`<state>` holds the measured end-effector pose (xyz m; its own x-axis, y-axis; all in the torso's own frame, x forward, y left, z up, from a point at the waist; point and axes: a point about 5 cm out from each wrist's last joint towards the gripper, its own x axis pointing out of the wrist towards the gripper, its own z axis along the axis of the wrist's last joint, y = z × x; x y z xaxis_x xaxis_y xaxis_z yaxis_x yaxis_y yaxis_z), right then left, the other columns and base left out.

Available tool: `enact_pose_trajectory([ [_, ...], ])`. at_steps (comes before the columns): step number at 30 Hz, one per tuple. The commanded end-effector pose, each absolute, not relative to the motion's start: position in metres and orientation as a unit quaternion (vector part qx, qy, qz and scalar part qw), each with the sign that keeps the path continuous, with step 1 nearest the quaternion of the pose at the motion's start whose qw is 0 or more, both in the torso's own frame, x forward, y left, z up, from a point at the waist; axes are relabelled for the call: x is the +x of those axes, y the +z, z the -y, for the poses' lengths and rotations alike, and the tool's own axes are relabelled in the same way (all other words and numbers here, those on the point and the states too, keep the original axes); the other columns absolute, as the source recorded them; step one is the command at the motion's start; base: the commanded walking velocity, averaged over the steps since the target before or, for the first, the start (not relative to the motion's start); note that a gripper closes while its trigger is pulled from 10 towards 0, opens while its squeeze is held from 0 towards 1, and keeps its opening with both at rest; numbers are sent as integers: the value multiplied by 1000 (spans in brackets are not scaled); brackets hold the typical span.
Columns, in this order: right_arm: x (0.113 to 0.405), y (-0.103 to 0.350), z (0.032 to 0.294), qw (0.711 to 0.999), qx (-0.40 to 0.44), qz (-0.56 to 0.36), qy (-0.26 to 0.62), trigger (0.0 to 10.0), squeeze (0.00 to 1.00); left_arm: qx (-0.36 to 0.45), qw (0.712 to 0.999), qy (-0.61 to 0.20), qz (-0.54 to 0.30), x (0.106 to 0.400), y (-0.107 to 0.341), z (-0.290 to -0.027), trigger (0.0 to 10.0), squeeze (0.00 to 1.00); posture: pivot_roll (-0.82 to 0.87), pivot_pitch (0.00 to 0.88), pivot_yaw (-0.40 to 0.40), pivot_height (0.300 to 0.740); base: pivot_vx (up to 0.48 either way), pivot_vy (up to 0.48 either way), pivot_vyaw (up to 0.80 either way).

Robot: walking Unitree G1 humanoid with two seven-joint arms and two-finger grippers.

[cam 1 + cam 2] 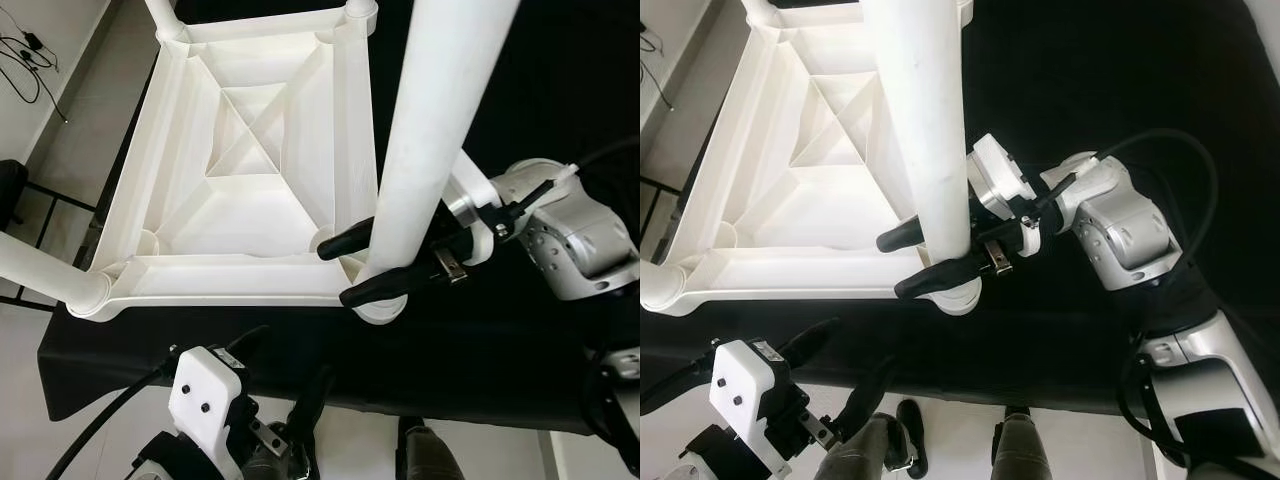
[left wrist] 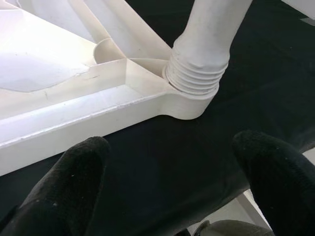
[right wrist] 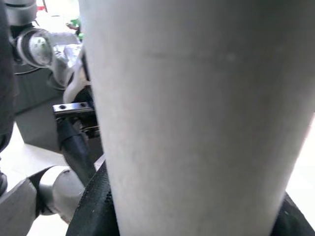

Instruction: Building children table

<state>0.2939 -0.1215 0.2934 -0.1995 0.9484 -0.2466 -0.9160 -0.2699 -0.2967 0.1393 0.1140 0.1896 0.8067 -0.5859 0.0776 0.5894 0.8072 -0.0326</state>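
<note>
While R gripper (image 1: 365, 268) grips: 1 tabletop (image 1: 250, 150), 4 legs (image 1: 440, 130).

— Any writing on the tabletop (image 1: 250, 200) or the leg (image 1: 430, 150)?
— None that can be read; both are plain white.
— On the gripper housing (image 1: 205, 390)?
— Nothing legible there either.

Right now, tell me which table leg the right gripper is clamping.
The near right-corner leg, standing up toward the camera: the right gripper has one black finger on each side of it just above its socket. The other legs, at the near left corner and far corners, stand ungripped.
</note>
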Motion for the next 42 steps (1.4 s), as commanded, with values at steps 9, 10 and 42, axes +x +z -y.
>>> enact_pose_trajectory([
  [9, 295, 243, 133, 658, -152, -68, 734, 10000, 0, -34, 952, -304, 13, 138, 182, -115, 10000, 0, 0, 432, 122, 740, 0, 0, 0],
  [10, 294, 242, 134, 662, -151, -65, 732, 10000, 0, -34, 952, -305, 12, 139, 182, -115, 10000, 0, -4, 431, 126, 740, 0, 0, 0],
  [42, 273, 192, 109, 958, -100, -61, 263, 10000, 0, -27, 954, -299, 18, 151, 172, -116, 10000, 0, -71, 355, 102, 740, 0, 0, 0],
])
